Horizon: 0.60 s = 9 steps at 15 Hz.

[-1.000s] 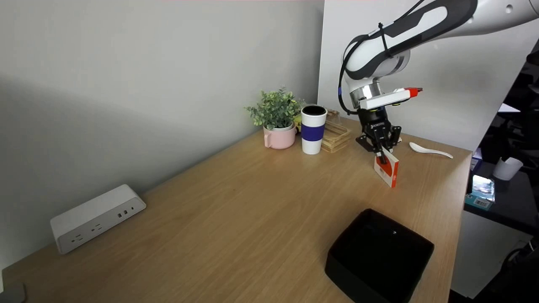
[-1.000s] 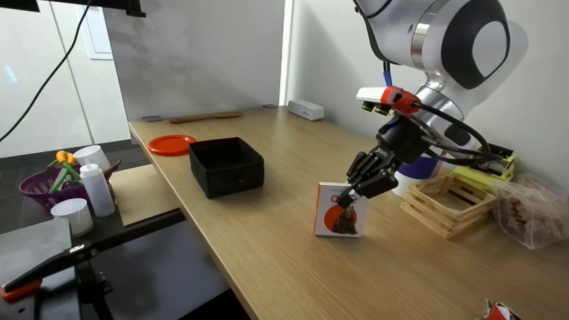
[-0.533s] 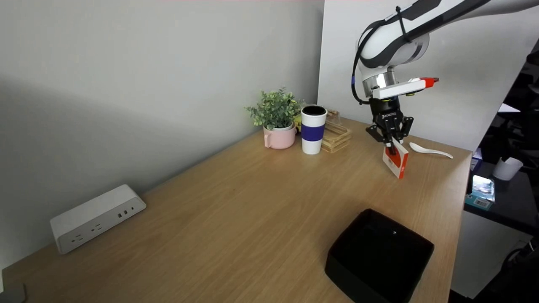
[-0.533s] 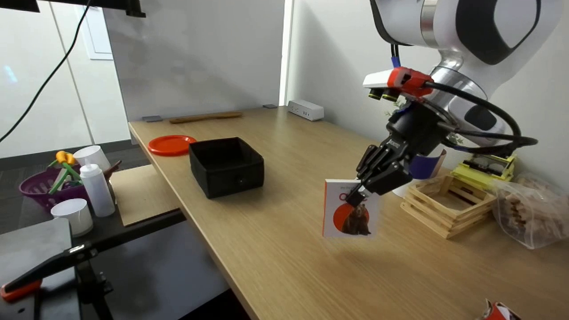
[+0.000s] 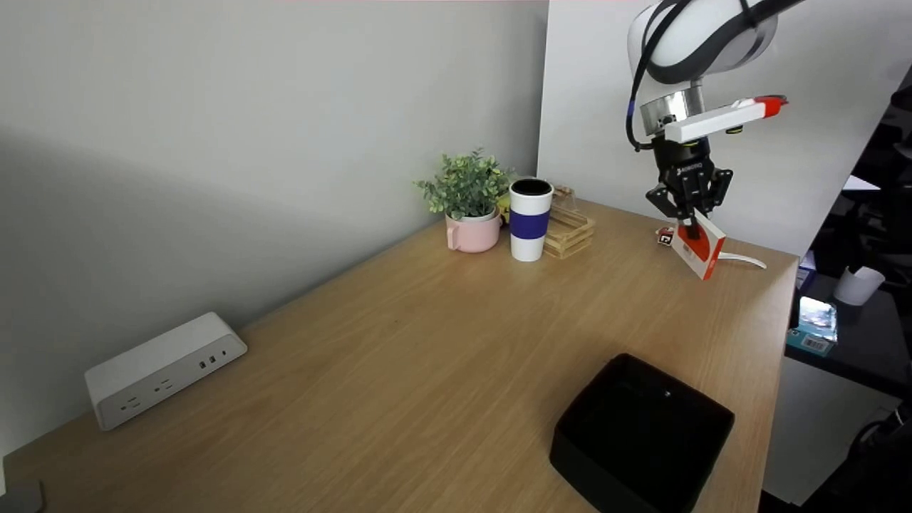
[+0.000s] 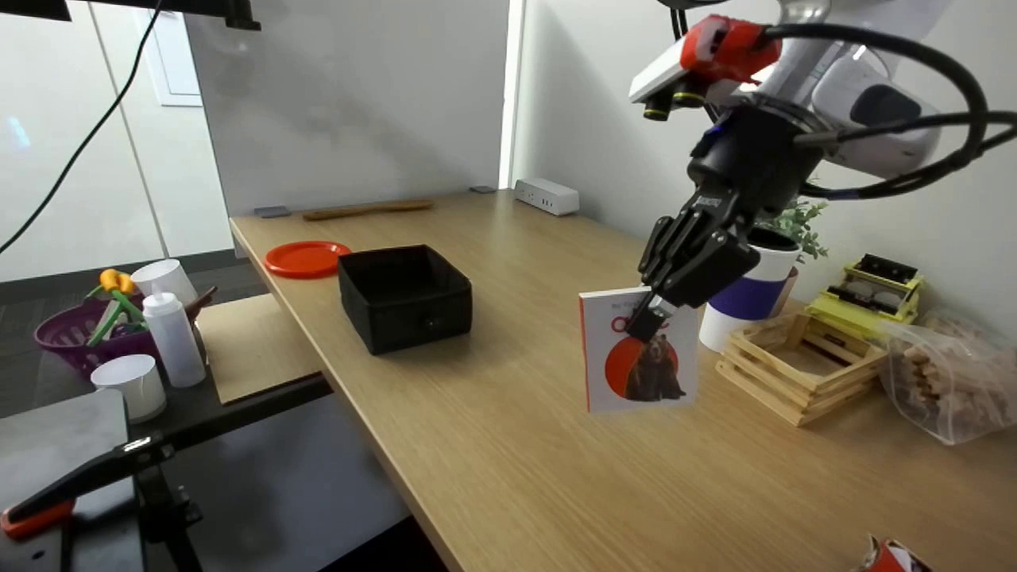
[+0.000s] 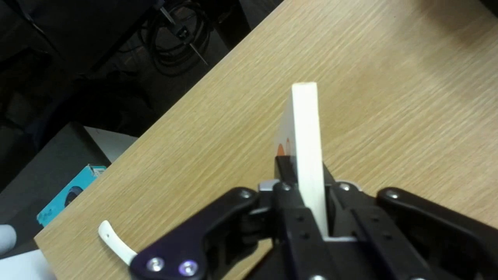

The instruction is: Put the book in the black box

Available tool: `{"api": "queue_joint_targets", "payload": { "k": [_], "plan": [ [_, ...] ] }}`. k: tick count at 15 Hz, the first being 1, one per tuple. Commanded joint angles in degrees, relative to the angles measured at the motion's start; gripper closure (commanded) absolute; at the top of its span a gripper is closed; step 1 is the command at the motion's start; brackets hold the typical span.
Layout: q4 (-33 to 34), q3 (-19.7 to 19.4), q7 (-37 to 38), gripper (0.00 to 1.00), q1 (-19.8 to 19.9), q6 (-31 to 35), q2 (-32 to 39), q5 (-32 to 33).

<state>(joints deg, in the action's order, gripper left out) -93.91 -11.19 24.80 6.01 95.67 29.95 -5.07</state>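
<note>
I'm looking over a pale wood-grain worktop (image 5: 399, 356), a plain grey wall (image 5: 249, 121) along one long edge, the opposite long edge open to the room. Against the wall sits a white rectangular power strip (image 5: 167, 370). By the open edge I have the low, square, matte black box (image 6: 413, 324), a round red plate (image 6: 306, 260) just beside it. Off that edge, lower down, a purple basket (image 6: 56, 342) stands near a white squeeze bottle (image 6: 176, 342).

And here's the small, white, squarish book (image 6: 636, 365), red-orange disc and brown bear on its cover. My end effector (image 7: 306, 169) is closed to the book's thickness, a finger on each face, holding it slightly tilted above the worktop, well apart from the box, towards the corner where a curved white spoon (image 5: 744, 259) lies.

Now the murky parts. The book covers one end of the spoon in an exterior view. The box's inside is too black to read. A dark sliver (image 7: 493, 6) pokes into the wrist view; I can't name it. Beside the book, a small red-and-white object (image 5: 665, 236) is too tiny to identify. The white-and-black robot arm (image 5: 691, 34) runs out of frame.
</note>
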Motion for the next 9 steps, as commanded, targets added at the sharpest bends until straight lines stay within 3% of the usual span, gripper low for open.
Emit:
{"api": "queue_joint_targets", "payload": {
  "k": [1,9],
  "plan": [
    [-5.7,0.4,-1.6,0.96,-1.9,1.3,-6.1,5.4],
    [-7.0,3.3,-11.5,0.96,-2.6,2.0,-10.5,11.7]
  ]
}}
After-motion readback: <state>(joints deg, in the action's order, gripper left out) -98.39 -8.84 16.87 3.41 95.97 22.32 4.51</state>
